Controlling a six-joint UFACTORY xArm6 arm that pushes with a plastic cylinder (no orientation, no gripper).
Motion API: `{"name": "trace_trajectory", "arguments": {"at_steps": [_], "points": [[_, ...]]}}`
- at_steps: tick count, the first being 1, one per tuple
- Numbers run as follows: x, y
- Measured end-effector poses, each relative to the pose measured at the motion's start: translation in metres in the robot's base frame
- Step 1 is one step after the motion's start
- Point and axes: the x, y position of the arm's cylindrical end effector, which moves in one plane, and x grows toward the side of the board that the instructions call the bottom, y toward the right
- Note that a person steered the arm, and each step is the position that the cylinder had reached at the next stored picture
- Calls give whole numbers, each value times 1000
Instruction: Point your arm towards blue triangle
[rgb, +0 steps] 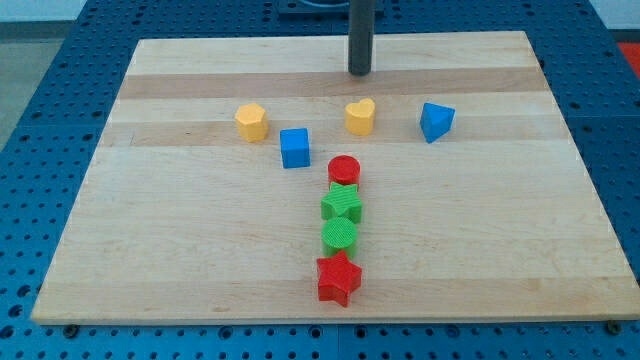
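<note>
1. At the view's bottom, nearest the camera, a red star (338, 278) begins a column of four blocks running up the middle of the wooden board (150, 260). Touching it above is a green cylinder (340, 235), then a green star (342, 204), then a red cylinder (344, 169) at the column's top. None of these concerns the task.

2. Just up and to the view's left of the red cylinder sits a blue cube (294, 147), with a yellow hexagonal block (252, 122) near it, further left.

3. In the same band, right of centre, a yellow heart (361, 116) stands, and to its right, apart from it, the blue triangle (436, 121), the block I am to point at. It lies in the board's upper right part, with bare wood all round it.

4. Farthest off, near the view's top edge, my tip (360, 72) rests above the yellow heart, apart from it. The blue triangle is below and to the right of my tip, not touching. There is no claw on this arm, only the rod, so nothing is parted, closed or clamped.

5. I judge the approach as the step in hand, not yet finished. The next move calls for a slide down and to the view's right, passing right of the yellow heart so as not to nudge it, and stopping just beside the blue triangle.
</note>
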Motion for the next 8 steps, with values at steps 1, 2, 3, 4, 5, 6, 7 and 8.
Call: {"name": "trace_trajectory", "arguments": {"at_steps": [1, 2, 3, 4, 5, 6, 7, 8], "points": [[1, 19], [2, 28], [2, 28], [18, 28], [23, 28], [78, 36], [89, 40], [72, 40]]}}
